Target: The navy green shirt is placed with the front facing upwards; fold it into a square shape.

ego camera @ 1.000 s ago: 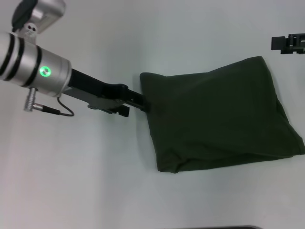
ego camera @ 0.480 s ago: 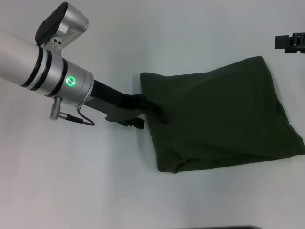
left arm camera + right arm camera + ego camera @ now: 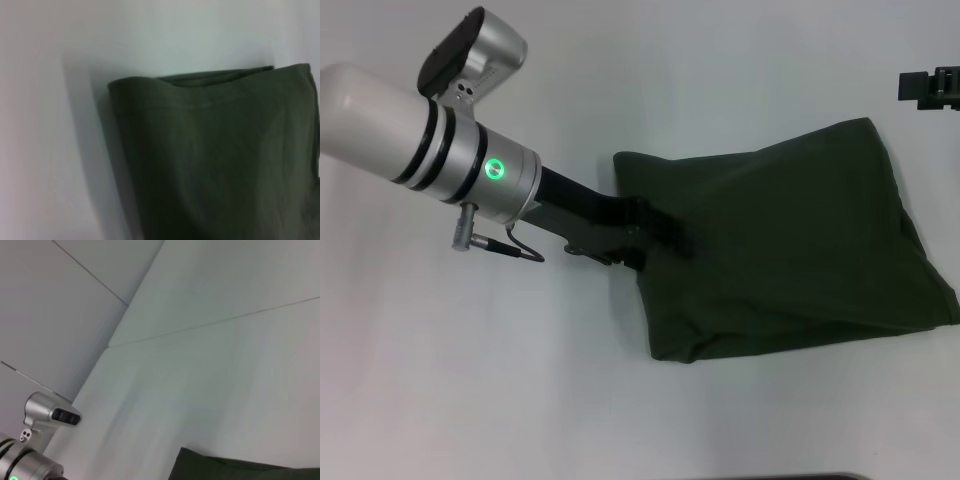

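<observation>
The navy green shirt (image 3: 790,250) lies folded into a rough four-sided bundle on the white table (image 3: 500,400), right of centre in the head view. No lettering or label shows. My left gripper (image 3: 665,232) reaches in from the left and sits over the bundle's left edge, dark against the dark cloth. The left wrist view shows the shirt (image 3: 215,160) close up, with its folded corner and stacked layers. My right gripper (image 3: 928,88) is parked at the far right edge, apart from the shirt. A strip of the shirt (image 3: 240,470) shows in the right wrist view.
The left arm's silver wrist (image 3: 470,160) with a green light slants across the left of the table. A dark strip (image 3: 780,477) marks the table's front edge. A wall seam (image 3: 90,275) shows beyond the table.
My left arm has moved to the right: the gripper went from just touching the shirt's left edge to lying over the cloth. The shirt's outline and the right gripper have not moved.
</observation>
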You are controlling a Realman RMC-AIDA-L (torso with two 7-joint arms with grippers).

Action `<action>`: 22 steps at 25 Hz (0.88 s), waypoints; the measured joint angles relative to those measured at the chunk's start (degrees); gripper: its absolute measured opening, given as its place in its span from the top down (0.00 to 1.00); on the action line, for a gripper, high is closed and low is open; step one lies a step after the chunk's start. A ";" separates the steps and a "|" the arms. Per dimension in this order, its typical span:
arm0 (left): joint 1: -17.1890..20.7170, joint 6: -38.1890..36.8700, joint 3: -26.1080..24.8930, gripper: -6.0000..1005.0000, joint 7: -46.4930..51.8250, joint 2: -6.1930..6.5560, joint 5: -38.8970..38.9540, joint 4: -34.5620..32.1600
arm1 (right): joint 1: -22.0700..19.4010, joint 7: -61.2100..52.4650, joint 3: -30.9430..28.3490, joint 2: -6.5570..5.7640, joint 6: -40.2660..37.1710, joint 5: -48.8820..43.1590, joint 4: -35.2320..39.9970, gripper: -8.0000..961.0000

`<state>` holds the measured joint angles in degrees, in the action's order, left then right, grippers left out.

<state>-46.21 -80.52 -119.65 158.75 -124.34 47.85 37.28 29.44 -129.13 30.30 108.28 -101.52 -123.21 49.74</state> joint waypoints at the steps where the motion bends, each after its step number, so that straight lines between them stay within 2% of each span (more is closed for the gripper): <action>1: -0.26 0.37 0.07 0.30 -0.02 -0.01 0.01 -0.65 | 0.01 -0.01 -0.02 0.00 0.00 0.05 0.00 0.05; 14: -1.42 1.38 3.68 0.35 -0.64 -0.01 1.64 -1.61 | 1.17 -0.14 -1.08 0.37 -0.13 0.31 -0.30 0.05; 22: -1.83 1.57 3.88 0.62 -0.24 0.05 1.64 -1.67 | 1.32 -0.33 -1.38 0.29 -0.30 0.35 -0.58 0.05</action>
<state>-48.05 -78.96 -115.77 158.51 -124.29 49.49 35.61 30.76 -129.46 28.92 108.58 -101.82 -122.87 49.17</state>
